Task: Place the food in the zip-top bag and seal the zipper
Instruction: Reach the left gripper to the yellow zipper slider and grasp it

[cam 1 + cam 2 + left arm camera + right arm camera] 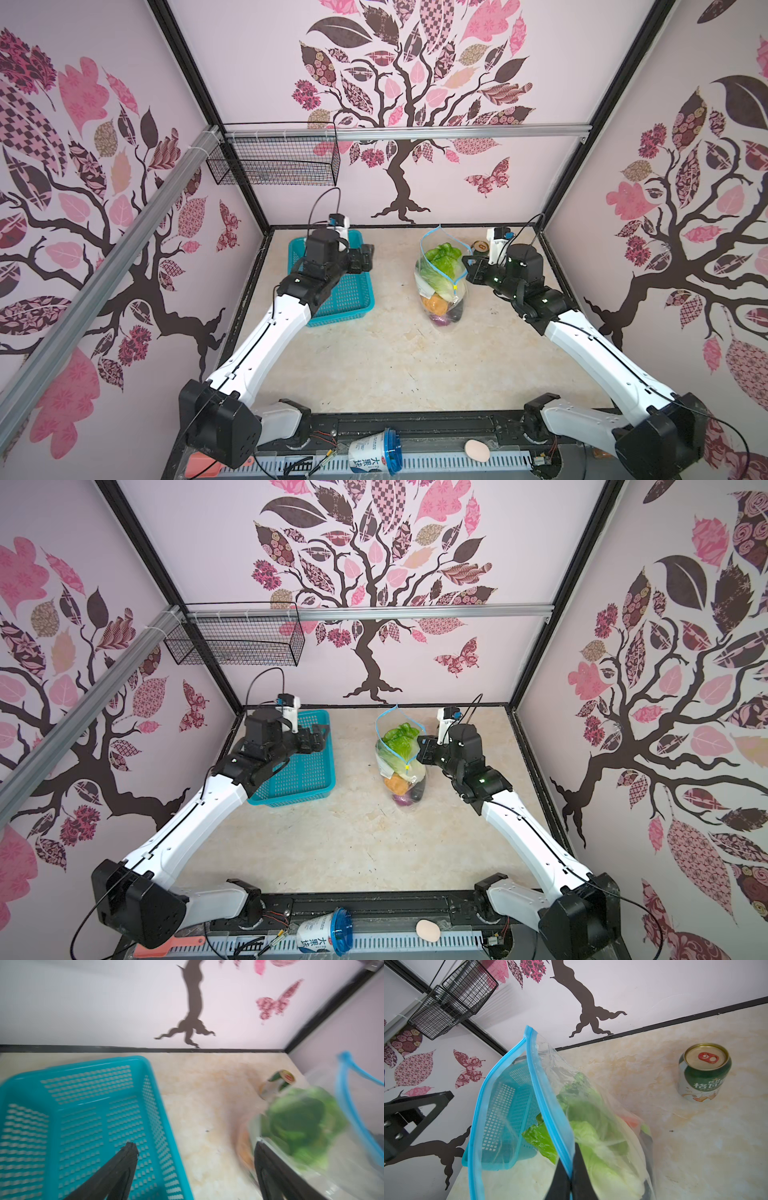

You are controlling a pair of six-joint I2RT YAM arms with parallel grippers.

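- The zip-top bag (442,286) stands upright on the worktop (395,365), right of centre in both top views, with its mouth up and gaping.
- The napa cabbage (441,259) fills the upper part, its leaves reaching into the mouth. The orange pumpkin (434,305) and purple onion (440,321) sit at the bottom.
- The teal basket (347,309), left of centre, shows no food where its floor is visible. Judgement: loading is done and only the sealing is outstanding.
- The zipper (531,1049) has its two strips parted. Its long axis runs steeply from the yellow slider (456,286), low on the bag's right edge, up to the peak at the far top.
- The right gripper (569,1157) has its fingers clenched on one zipper strip. In a top view it sits against the bag's right edge, just above the slider.
- The left gripper (368,257) has its fingers released, spread wide and empty. It hangs over the basket's right side, well apart from the bag, which lies to its right.
- Judgement: the right arm is the nearer, and closure turns on running the slider up the strip toward the peak. The left arm would have to cross to the bag first.
- Risk: cabbage leaves in the mouth may foul the track.
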